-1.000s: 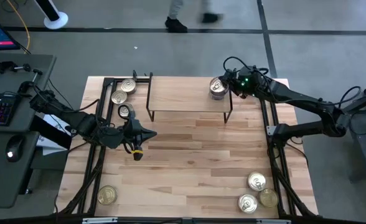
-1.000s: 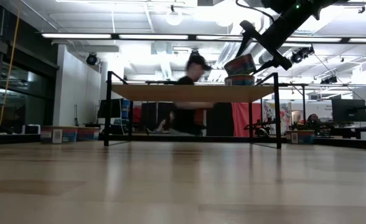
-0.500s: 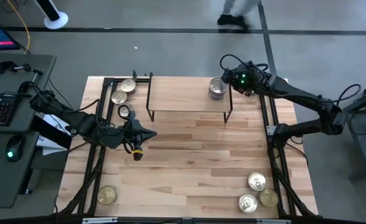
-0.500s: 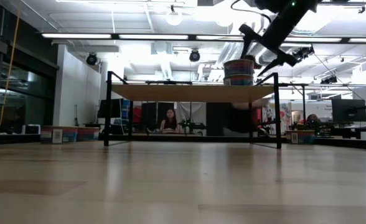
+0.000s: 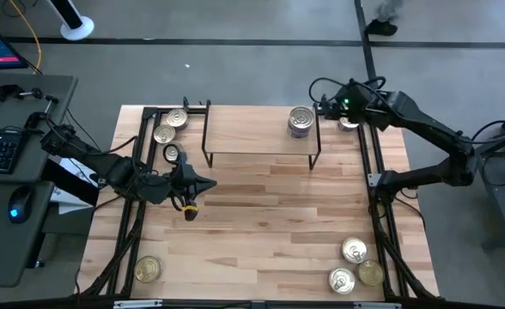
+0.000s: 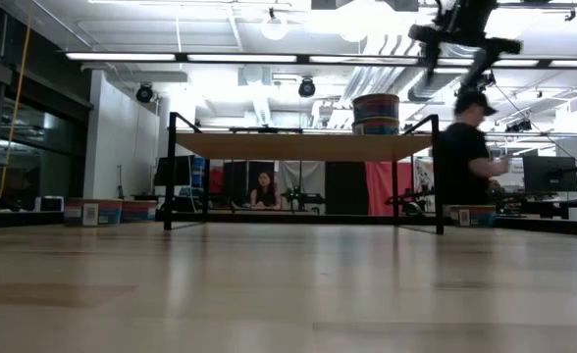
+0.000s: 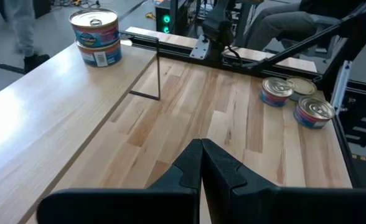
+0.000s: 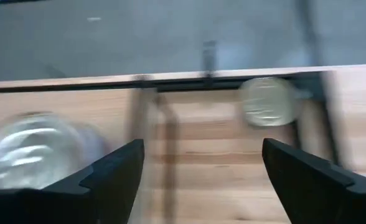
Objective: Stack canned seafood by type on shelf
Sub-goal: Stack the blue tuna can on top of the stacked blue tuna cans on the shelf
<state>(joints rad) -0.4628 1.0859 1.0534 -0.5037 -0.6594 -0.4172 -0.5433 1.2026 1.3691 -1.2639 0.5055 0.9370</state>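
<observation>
Hovering past the shelf's (image 5: 261,137) right end, right claw (image 5: 331,109): fingers spread wide, empty, over a lone tin (image 5: 349,122) on the worktop (image 5: 270,215). Left claw (image 5: 208,184): closed, empty, raised beside the shelf's left end. Two-tin stack (image 5: 301,121): upright on the shelf's right end. Change: right claw has withdrawn rightward off the stack, which was tilted and now sits level.

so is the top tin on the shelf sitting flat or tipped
Flat. In the low view the top tin sits level and square on the tin below it on the shelf, with the right pincer open and clear of it.
</observation>
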